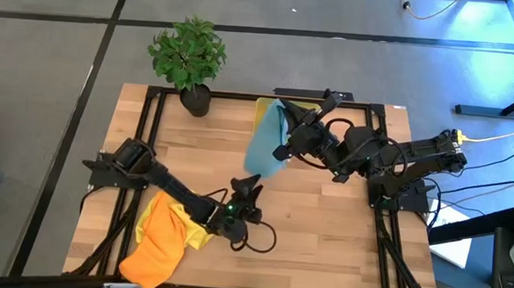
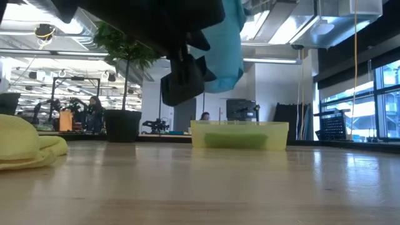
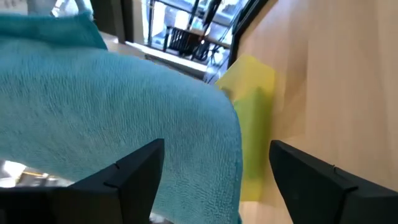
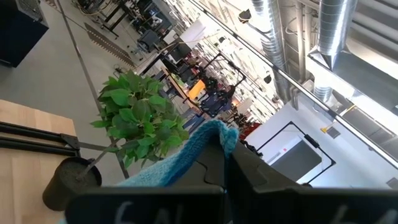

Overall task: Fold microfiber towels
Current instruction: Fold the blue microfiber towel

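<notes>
Nearest the lower edge of the high view, the left gripper point(image 1: 247, 186) sat with fingers spread wide right under the hanging teal towel point(image 1: 266, 145), looks like it was lining up to catch the loose bottom corner. Up toward the top center, the right gripper point(image 1: 287, 117) was clamped on the towel's upper edge, arm reaching in from the right to dangle it over the table point(image 1: 323, 228) near the yellow bin point(image 1: 304, 105).

My desk point(image 1: 323, 228) is light wood planks on a grey concrete floor point(image 1: 45, 104), with a potted plant point(image 1: 189, 59) at the back corner. Behind it there's a big open workshop with ceiling light strips, silver ducts point(image 4: 329, 43) overhead and tall windows point(image 2: 375, 106) off to one side.
</notes>
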Controlling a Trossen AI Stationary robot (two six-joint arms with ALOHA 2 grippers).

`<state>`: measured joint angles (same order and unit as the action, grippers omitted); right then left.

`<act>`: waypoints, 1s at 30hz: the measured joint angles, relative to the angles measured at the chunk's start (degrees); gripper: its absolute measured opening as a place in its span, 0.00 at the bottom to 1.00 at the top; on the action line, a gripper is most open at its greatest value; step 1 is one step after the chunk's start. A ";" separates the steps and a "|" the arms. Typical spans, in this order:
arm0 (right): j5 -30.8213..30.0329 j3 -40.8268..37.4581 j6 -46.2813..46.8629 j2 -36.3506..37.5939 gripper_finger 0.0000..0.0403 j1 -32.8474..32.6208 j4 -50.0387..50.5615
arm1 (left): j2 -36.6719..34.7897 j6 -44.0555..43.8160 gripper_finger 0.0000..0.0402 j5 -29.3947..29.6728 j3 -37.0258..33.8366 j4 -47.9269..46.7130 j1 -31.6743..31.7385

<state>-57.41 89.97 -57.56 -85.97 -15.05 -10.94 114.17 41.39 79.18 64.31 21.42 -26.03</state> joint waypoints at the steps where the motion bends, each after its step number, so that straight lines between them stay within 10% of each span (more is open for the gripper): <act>1: 0.00 0.00 0.00 0.01 0.00 0.00 -0.08 | 0.00 0.96 0.70 0.19 0.00 -0.07 0.33; 22: -1.21 1.73 0.37 0.00 0.00 0.00 2.24 | -0.02 -4.95 0.62 8.28 -0.02 -1.07 2.55; 30: -2.97 1.73 0.28 0.02 0.00 1.16 5.05 | -1.24 -1.89 0.20 10.71 1.72 0.60 -4.94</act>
<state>-60.38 91.70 -57.28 -85.95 -13.89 -5.89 112.93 39.50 89.89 66.04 22.02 -30.97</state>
